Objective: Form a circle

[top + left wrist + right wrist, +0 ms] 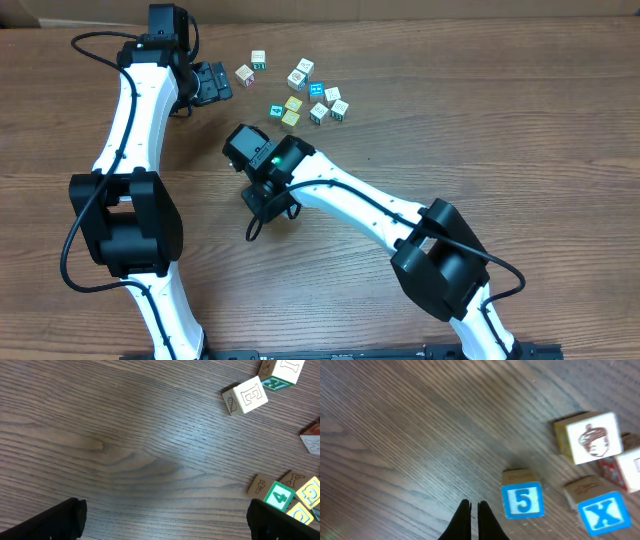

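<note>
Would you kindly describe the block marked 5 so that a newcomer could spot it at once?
On the wooden table, find the shut right gripper at the bottom of the right wrist view. The number block lies just right of its tips, apart from them. Its blue face shows a 5, unlike the X block and the acorn block further right.

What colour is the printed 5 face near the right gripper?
The 5 face is blue and white; right wrist view shows it best.
</note>
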